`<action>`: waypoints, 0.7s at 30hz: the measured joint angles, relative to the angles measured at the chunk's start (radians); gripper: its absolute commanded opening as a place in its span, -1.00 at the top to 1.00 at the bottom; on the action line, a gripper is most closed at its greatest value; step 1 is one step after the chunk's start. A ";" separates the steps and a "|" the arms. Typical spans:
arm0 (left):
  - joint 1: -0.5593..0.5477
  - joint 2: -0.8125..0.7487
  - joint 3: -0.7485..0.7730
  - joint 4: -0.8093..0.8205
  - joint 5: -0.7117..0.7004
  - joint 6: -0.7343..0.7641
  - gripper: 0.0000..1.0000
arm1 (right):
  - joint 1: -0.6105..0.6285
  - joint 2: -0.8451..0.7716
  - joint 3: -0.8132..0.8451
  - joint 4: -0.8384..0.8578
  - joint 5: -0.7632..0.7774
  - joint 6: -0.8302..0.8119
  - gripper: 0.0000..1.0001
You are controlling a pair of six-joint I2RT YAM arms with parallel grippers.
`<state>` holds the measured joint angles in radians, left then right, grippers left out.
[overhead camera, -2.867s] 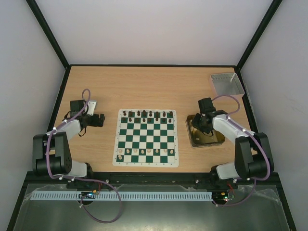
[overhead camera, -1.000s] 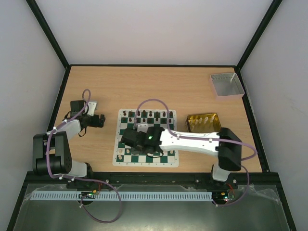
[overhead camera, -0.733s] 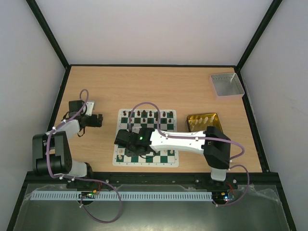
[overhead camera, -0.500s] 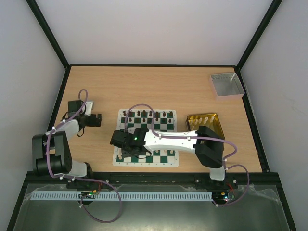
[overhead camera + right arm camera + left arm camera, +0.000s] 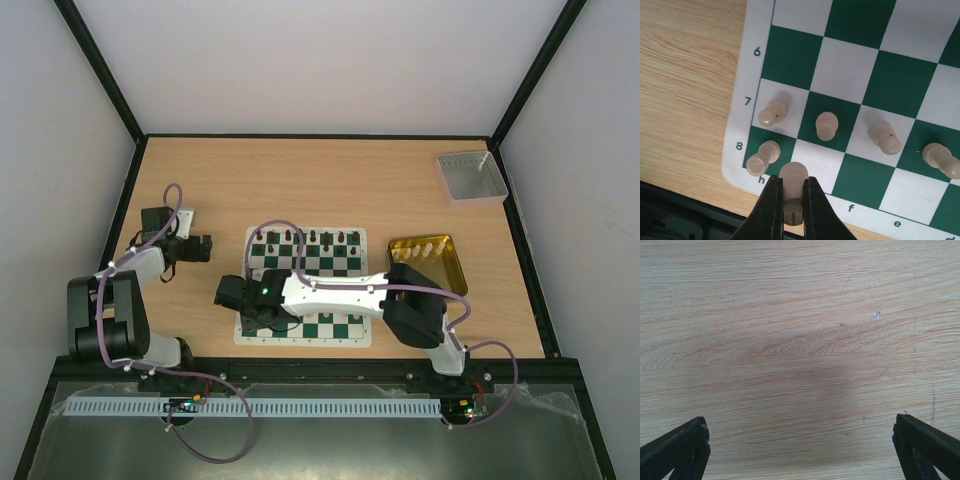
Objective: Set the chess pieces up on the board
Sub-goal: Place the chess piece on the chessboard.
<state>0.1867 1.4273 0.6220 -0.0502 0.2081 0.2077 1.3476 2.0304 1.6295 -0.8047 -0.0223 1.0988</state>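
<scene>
Right jaws — pinching cream piece (image 5: 792, 176), over board (image 5: 892, 80)

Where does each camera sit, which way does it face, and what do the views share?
Top external: above and behind the bases, looking down on the table, board, left arm and right arm.
Left wrist: on the left arm, facing down at bare wood; open left gripper at the bottom corners.
Right wrist: facing down at the board's corner; right gripper shut on a cream piece.
Shared: top and right wrist both show the board.
</scene>
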 measured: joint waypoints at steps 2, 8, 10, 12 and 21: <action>0.000 0.000 0.000 0.000 0.000 0.000 -0.99 | 0.000 0.009 0.000 -0.006 0.000 0.000 0.95; 0.000 0.000 0.000 0.000 0.000 0.000 -0.99 | 0.000 0.021 0.000 -0.026 0.000 -0.003 0.95; 0.000 0.000 0.000 0.000 0.000 0.000 -0.99 | 0.000 0.021 0.000 -0.030 0.000 -0.003 0.95; 0.000 0.000 0.000 0.000 0.000 0.000 -0.99 | 0.000 0.021 0.000 -0.032 0.000 -0.004 0.95; 0.003 0.000 0.000 0.000 0.000 0.000 -0.99 | 0.000 0.035 0.000 -0.034 -0.005 -0.014 0.95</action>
<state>0.1894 1.4277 0.6220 -0.0502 0.2085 0.2077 1.3479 2.0651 1.6295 -0.8383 -0.0277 1.0851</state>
